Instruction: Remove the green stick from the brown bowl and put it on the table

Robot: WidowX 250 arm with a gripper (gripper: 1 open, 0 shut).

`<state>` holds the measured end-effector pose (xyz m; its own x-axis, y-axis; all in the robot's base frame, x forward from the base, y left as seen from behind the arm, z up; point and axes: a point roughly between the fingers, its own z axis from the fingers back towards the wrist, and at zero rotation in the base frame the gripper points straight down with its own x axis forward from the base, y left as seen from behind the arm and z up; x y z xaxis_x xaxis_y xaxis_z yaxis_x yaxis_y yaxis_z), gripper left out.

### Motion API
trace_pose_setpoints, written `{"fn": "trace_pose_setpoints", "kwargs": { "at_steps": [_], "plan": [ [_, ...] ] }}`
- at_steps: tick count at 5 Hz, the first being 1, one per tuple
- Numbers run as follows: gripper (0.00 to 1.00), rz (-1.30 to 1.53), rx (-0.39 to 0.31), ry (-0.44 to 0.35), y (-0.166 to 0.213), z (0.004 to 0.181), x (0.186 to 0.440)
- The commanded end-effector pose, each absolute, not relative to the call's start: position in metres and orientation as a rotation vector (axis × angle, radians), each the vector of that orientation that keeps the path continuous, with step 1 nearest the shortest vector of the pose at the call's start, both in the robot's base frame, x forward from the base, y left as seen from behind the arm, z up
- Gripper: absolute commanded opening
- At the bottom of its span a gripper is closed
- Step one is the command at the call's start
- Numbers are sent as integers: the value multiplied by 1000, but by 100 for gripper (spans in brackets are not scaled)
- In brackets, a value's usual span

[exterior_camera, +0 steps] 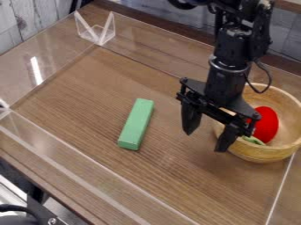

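Matte black robot arm (223, 75) with angular segments, thin dark cables looping near its top, and a black two-fingered gripper (214, 128).

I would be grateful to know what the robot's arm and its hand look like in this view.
The arm is matte black, entering from the top, with thin dark cables looping beside it. It ends in a black two-fingered hand with angular, jointed linkages and wide, dark fingertips. I see no readable markings.
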<state>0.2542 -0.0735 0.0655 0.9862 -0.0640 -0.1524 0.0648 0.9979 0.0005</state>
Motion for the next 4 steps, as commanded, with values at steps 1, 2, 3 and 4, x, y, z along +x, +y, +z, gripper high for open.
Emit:
{"fn": "trace_pose_setpoints", "kwargs": {
  "at_steps": [1,2,3,4],
  "plan": [
    [100,6,-6,104,-85,77,265],
    [100,1,-4,97,-90,76,265],
    [100,-2,0,96,-92,73,266],
    [100,-34,5,99,-103,61,263]
  ]
}}
